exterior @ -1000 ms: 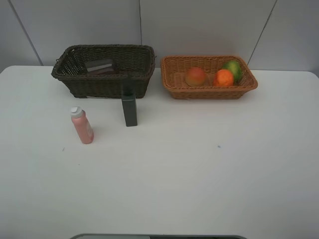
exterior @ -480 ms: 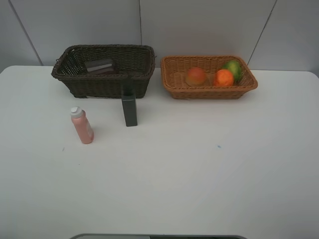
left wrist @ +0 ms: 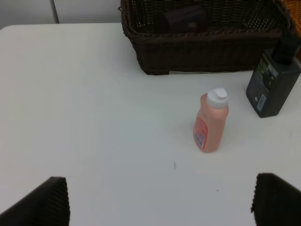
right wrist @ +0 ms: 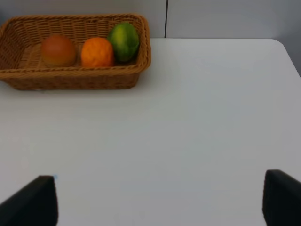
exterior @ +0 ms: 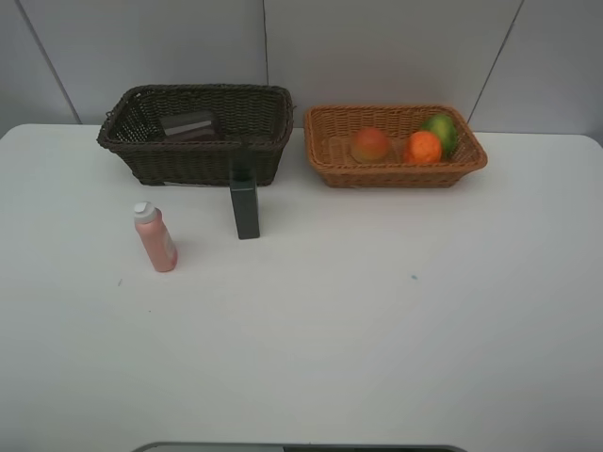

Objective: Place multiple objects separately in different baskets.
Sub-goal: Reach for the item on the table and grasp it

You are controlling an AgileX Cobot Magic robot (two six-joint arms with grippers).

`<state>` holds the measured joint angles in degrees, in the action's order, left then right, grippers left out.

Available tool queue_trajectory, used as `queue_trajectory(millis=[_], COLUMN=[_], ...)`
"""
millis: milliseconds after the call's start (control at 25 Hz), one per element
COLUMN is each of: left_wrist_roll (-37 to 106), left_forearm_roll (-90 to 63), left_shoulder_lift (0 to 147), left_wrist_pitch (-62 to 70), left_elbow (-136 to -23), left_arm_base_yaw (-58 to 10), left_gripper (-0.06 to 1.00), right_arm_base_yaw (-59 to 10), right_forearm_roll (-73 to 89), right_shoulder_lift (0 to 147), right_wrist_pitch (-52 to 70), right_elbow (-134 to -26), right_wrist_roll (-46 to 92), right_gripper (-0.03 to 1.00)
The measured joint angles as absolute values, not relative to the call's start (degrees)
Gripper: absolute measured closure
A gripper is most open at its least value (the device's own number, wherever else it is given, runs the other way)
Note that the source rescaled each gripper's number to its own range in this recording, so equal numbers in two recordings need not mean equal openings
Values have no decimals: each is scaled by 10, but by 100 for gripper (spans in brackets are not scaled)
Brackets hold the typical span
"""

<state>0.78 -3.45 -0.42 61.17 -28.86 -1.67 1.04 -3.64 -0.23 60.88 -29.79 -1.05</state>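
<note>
The dark brown basket (exterior: 198,165) stands at the back left with a dark, pale-labelled item lying inside. Beside it the tan basket (exterior: 396,174) holds a red-orange fruit (exterior: 370,144), an orange (exterior: 423,147) and a green fruit (exterior: 440,132). On the table in front of the dark basket stand a pink white-capped bottle (exterior: 154,236) and a dark rectangular bottle (exterior: 245,204). My left gripper (left wrist: 160,202) is open, well short of the pink bottle (left wrist: 211,121). My right gripper (right wrist: 157,200) is open too, far from the tan basket (right wrist: 70,77). Neither gripper shows in the high view.
The white table (exterior: 377,320) ends at a grey wall just behind both baskets. A grey strip (exterior: 301,447) shows at the table's front edge. The dark bottle (left wrist: 274,82) stands close to the dark basket's front wall (left wrist: 202,49).
</note>
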Motion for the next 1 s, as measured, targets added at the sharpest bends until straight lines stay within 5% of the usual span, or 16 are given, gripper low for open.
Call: queue_trajectory(millis=[400,1000], left_wrist_roll=[7,0], left_forearm_roll=[-34,-36], left_shoulder_lift=[16,472], left_wrist_pitch=[612,570], left_elbow=[-295,-438], left_arm_base_yaw=[-17,-36], left_gripper=[-6,-6], right_arm_base_yaw=[10,10], right_forearm_roll=[-36,-34], right_shoulder_lift=[-2,-2], right_wrist_pitch=[609,609], right_elbow=[-298,-298], right_wrist_roll=[-11,-11], right_gripper=[7,7])
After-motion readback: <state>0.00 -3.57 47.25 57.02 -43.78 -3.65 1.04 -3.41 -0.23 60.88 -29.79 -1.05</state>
